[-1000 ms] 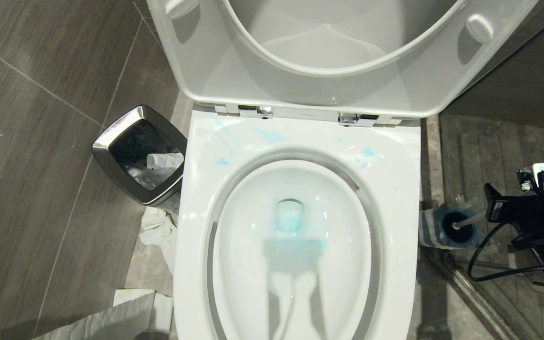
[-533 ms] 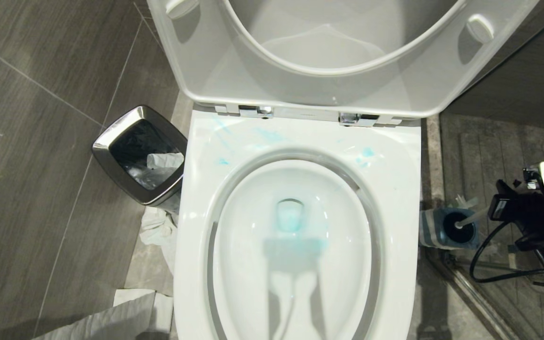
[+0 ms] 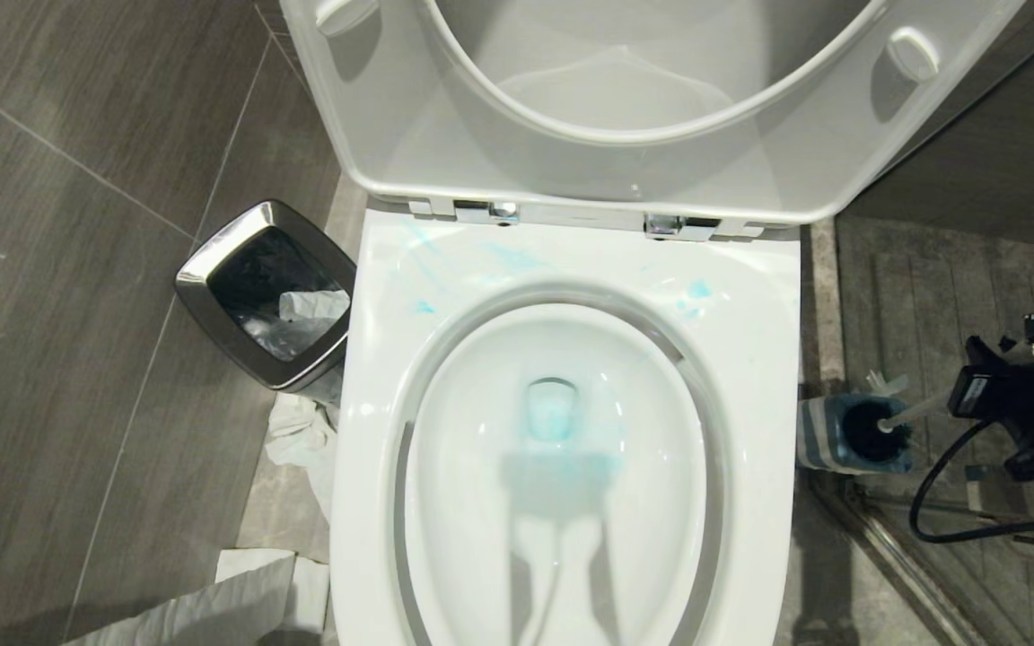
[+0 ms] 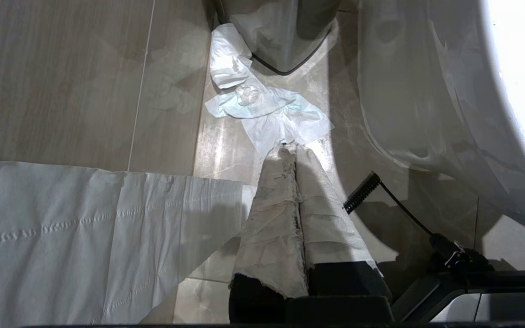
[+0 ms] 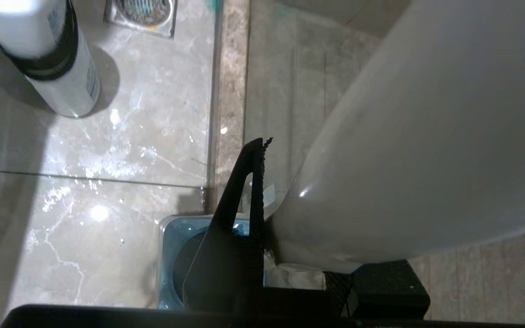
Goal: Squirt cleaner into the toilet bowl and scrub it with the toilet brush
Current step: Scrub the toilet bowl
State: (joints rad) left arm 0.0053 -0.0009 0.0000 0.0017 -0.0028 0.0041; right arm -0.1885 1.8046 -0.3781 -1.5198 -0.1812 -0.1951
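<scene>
The white toilet bowl [image 3: 755, 377] fills the middle of the head view, seat and lid raised. Turquoise cleaner [image 3: 698, 290] smears its back rim and tints the water [image 3: 553, 422]. To the bowl's right, the toilet brush [image 3: 907, 414] stands in its blue-and-grey holder [image 3: 818, 435], black head down, white handle leaning right. My right gripper [image 3: 961, 397] is shut on the handle's end. In the right wrist view the handle [image 5: 404, 136] looms white beside one black finger [image 5: 239, 214], above the holder [image 5: 173, 255]. My left gripper [image 4: 290, 146], fingers wrapped in white, hangs shut and empty over the floor.
A steel-rimmed bin [image 3: 203, 269] stands left of the toilet, with crumpled tissue [image 3: 302, 431] and a paper sheet [image 3: 212, 601] on the floor. A white bottle with a black band [image 5: 62, 64] and a floor drain [image 5: 139, 13] lie beyond the holder. A black cable [image 3: 948, 520] loops under my right arm.
My right gripper has closed on the brush handle and drifted right, away from the toilet, tilting the handle further right. The brush head stays in its holder. The left arm has not moved.
</scene>
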